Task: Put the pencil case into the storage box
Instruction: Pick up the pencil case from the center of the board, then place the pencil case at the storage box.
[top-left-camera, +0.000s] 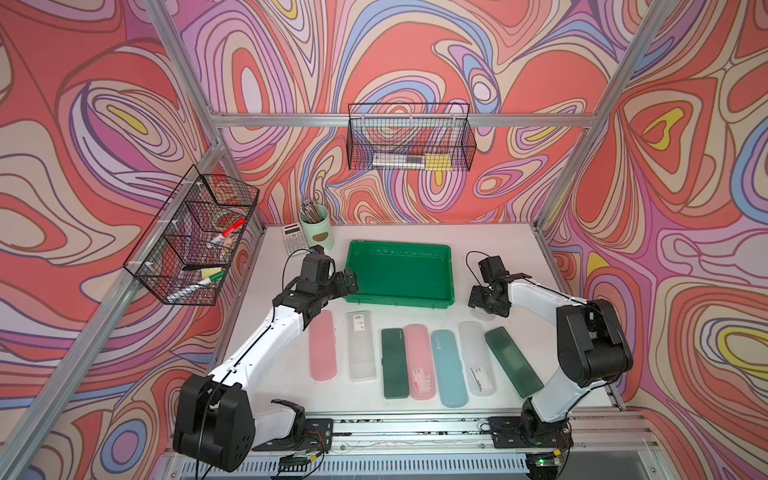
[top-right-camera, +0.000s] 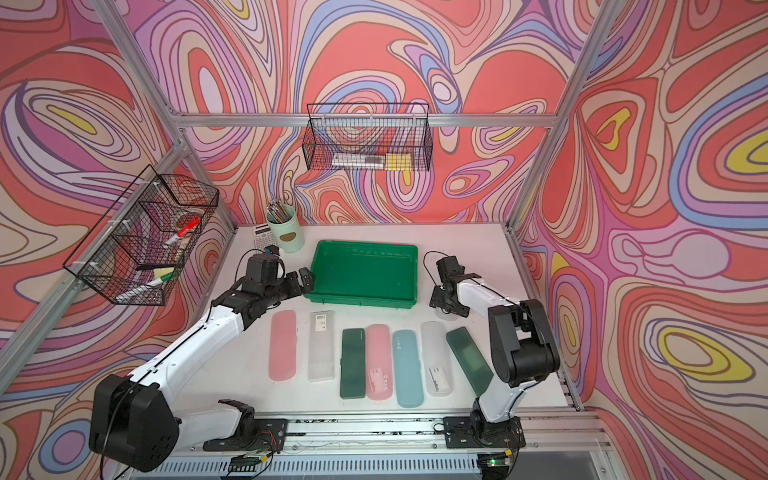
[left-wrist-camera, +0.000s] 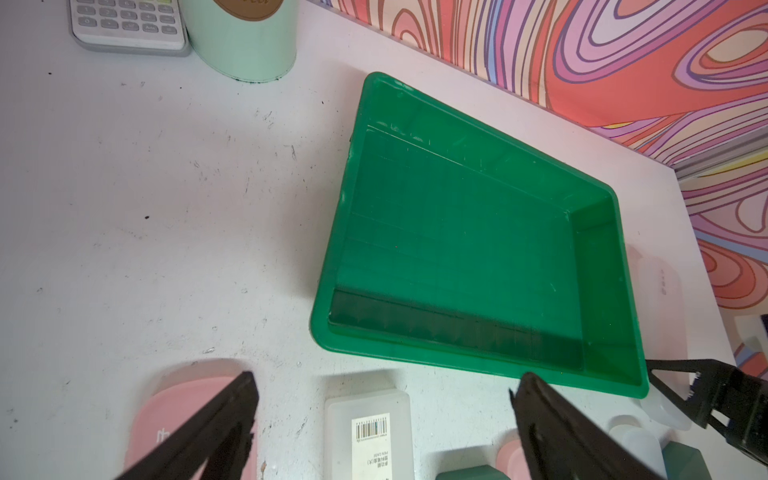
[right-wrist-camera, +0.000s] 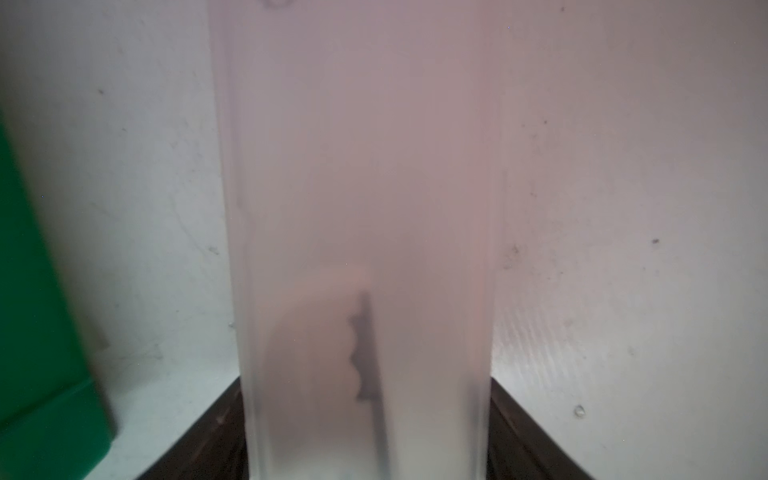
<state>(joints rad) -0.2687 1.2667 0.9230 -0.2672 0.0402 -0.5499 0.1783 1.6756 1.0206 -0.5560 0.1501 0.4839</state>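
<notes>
The storage box (top-left-camera: 398, 300) (top-right-camera: 359, 300) is an empty green tray at the middle back of the table, also in the left wrist view (left-wrist-camera: 328, 249) and the right wrist view (right-wrist-camera: 37, 332). My right gripper (top-left-camera: 484, 305) (top-right-camera: 444, 305) (right-wrist-camera: 365, 415) sits just right of it, shut across a frosted white pencil case (right-wrist-camera: 357, 166) (left-wrist-camera: 660, 286) that lies alongside the box; whether the case is off the table I cannot tell. My left gripper (top-left-camera: 351, 280) (top-right-camera: 305, 278) (left-wrist-camera: 386, 382) hovers open at the box's front left corner, holding nothing.
Several pencil cases lie in a row in front of the box, from a pink one (top-left-camera: 323, 345) to a dark green one (top-left-camera: 513, 361). A mint pen cup (top-left-camera: 316, 228) and a calculator (top-left-camera: 293, 237) stand back left. Wire baskets (top-left-camera: 195, 237) (top-left-camera: 409, 141) hang on the walls.
</notes>
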